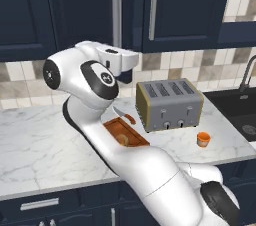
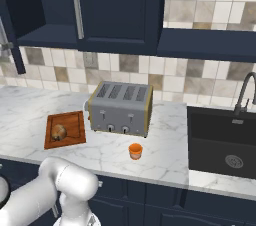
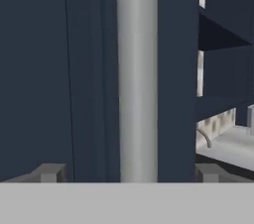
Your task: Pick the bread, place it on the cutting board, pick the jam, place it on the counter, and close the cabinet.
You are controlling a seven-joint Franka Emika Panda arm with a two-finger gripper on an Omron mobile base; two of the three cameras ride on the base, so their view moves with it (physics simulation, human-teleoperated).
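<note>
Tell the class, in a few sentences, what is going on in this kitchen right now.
The white robot arm has its gripper right up against the navy cabinet door, its fingers spread either side of the long silver handle without gripping it. The bread already sits on the cutting board, and the jam stands on the counter in front of the toaster. The cabinet door is open, so closing it looks like what remains.
</note>
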